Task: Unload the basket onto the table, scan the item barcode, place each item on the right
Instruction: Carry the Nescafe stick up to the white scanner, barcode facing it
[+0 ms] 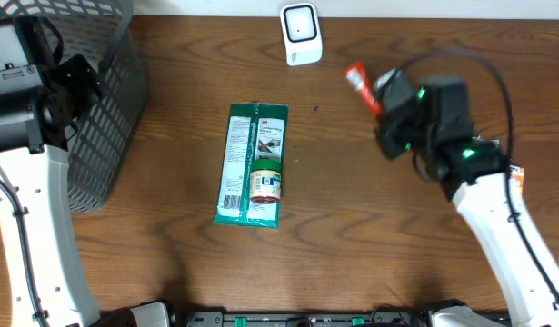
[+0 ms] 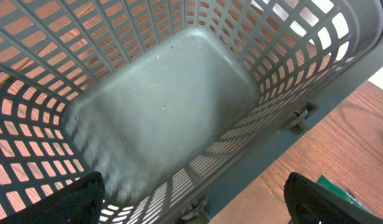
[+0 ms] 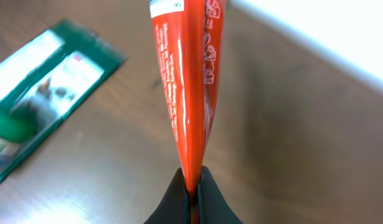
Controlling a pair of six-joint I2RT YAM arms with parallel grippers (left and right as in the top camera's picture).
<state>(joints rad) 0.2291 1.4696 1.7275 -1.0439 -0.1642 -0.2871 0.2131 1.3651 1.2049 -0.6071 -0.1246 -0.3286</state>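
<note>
Wooden tabletop [image 1: 397, 245]. Grey mesh basket [image 1: 106, 118] at far left corner; left gripper [image 2: 197, 208] hangs over it, fingers spread wide, holding nothing. Green packet [image 1: 252, 163] flat mid-tabletop, small bottle [image 1: 266, 182] lying on its near half. White scanner [image 1: 301, 34] at far edge, centre. Right gripper [image 3: 191, 186] fully closed, pinching the crimped end of the red tube [image 3: 188, 74], held up above the tabletop right of the scanner, near but apart.
</note>
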